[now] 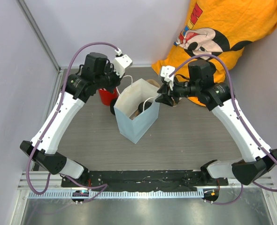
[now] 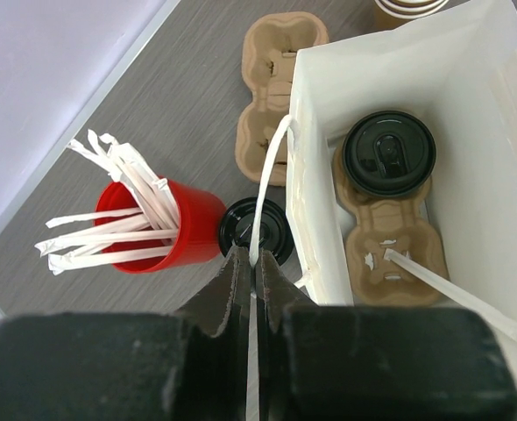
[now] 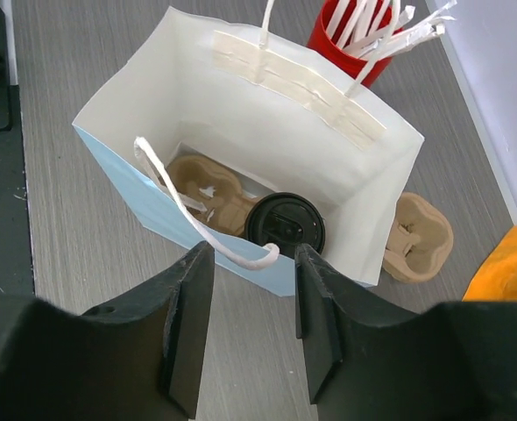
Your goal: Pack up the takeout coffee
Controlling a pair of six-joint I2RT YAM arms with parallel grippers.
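The takeout coffee [image 2: 388, 153] shows only its round black lid. It sits in one slot of a brown pulp carrier tray [image 2: 390, 254] at the bottom of an open light-blue paper bag [image 1: 134, 117], white inside. Its cup body is hidden. My left gripper [image 2: 256, 261] is shut on the bag's white cord handle [image 2: 272, 175] at the far-left rim. My right gripper [image 3: 254, 254] is open and empty, above the bag's right rim and its loose second handle [image 3: 188, 210]. The lid [image 3: 285, 226] shows just beyond its fingers.
A red cup of white sticks [image 2: 184, 224] stands left of the bag, with a loose black lid [image 2: 276, 230] between them. A second pulp carrier [image 2: 272, 88] lies behind the bag, near stacked kraft cups [image 2: 407, 9]. An orange shirt [image 1: 232, 28] hangs at the back right.
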